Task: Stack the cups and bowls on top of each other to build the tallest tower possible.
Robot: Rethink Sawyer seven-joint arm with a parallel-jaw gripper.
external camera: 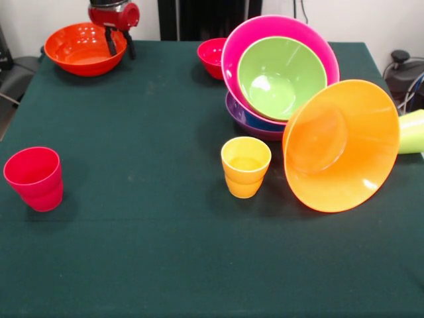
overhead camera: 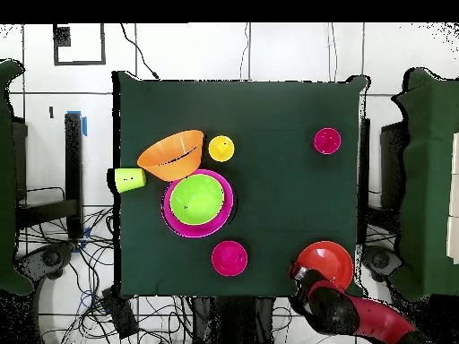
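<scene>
The tower is a tilted nest: the lime green bowl sits in the pink bowl, over a thin blue edge and the purple bowl. The light orange bowl leans on its side against the nest. The yellow cup stands upright in front. The red cup stands apart. The lime green cup lies on its side. My gripper is open, its fingers astride the rim of the red-orange bowl.
The small red bowl stands alone behind the tower near the robot's side. The dark green table ends just past the lime green cup. Cables and stands lie on the floor around the table.
</scene>
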